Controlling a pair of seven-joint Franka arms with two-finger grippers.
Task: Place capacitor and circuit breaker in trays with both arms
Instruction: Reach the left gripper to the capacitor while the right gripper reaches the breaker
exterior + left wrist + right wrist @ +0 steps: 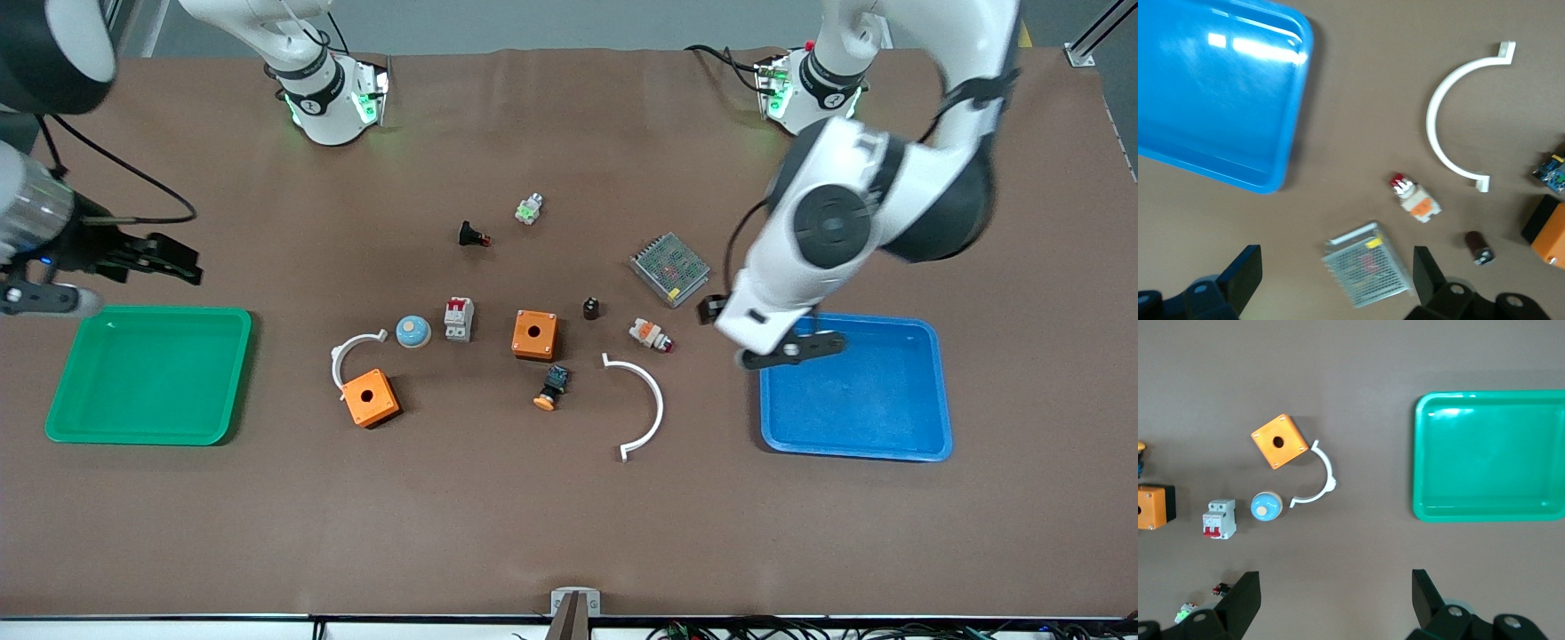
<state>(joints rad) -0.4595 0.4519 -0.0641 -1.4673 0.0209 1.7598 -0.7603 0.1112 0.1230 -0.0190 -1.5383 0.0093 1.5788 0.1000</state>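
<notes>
Front view shows my two trays first: the green tray (148,374) at my right arm's end of the table, the blue tray (855,391) at my left arm's end. My left gripper (772,336) hangs over the blue tray's rim, jaws spread wide and holding nothing. My right gripper (164,260) hovers over bare table just beside the green tray's rim, jaws likewise wide (nothing between them). Between the trays, the circuit breaker (459,318) stands beside a blue dome button (413,331). Smallest, the capacitor (590,308) sits on the table between an orange box (535,334) and the meshed power supply (669,268).
</notes>
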